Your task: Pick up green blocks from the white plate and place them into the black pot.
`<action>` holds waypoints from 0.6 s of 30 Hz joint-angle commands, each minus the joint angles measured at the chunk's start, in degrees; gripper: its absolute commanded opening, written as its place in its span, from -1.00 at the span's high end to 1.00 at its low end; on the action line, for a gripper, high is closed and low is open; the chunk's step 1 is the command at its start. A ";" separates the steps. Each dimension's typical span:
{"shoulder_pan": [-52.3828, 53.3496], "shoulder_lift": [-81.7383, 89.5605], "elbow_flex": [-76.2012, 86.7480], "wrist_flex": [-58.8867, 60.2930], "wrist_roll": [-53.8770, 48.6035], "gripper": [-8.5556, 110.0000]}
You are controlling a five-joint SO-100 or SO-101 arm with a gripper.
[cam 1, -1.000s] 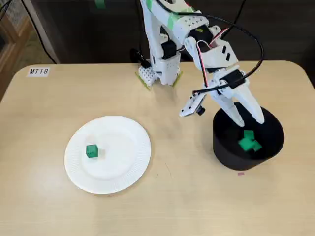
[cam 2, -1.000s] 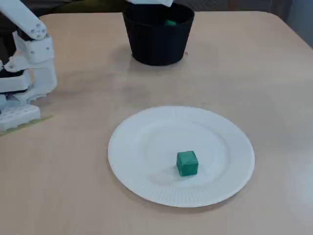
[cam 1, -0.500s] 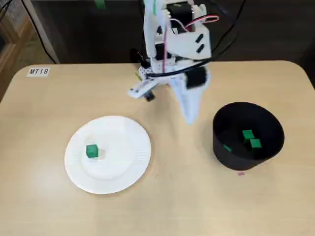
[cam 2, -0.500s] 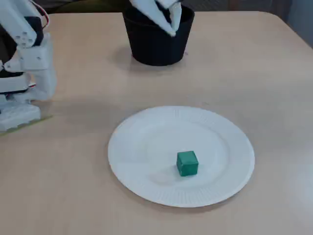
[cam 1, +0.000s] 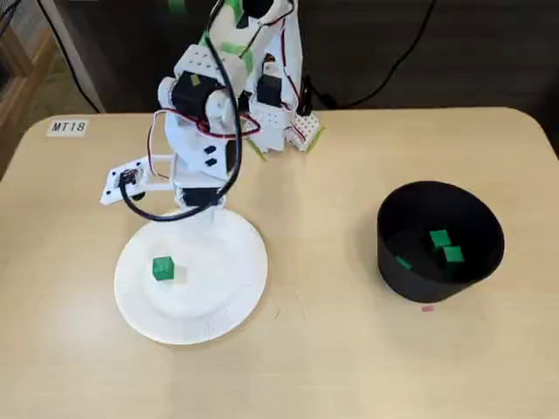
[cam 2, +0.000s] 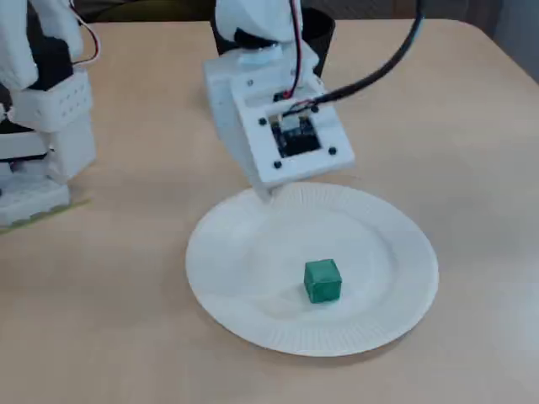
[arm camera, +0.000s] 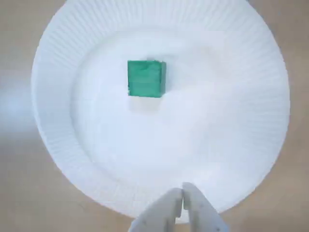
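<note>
Pincer (arm camera: 182, 193) closed tight, empty, above the white plate's (arm camera: 256, 145) rim, apart from its lone green block (arm camera: 146, 78).

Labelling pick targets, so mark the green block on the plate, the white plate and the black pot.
green block (arm camera: 146, 78), wrist view, top face.
white plate (arm camera: 260, 121), wrist view, ribbed right rim.
black pot (cam 1: 428, 291), in a fixed view, front outer wall.

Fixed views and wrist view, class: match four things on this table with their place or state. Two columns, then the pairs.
1 plate
2 pot
3 hand
4 label

A shut and empty
B holds several green blocks
C near a corner of the table
D holds one green block

Pairs: 1-D, 2-B, 3-A, 4-C
</note>
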 commanded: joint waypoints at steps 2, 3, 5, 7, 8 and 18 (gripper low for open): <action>2.90 -2.46 -3.52 -0.53 -2.90 0.90; 3.43 -3.69 -3.60 -0.53 -3.08 0.90; 4.22 -6.24 -4.39 -0.53 -3.52 0.90; 4.75 -8.53 -5.98 -0.70 -3.08 0.87; 5.01 -9.32 -7.03 -0.26 -3.78 0.69; 7.12 -10.55 -11.07 -1.23 -4.13 0.23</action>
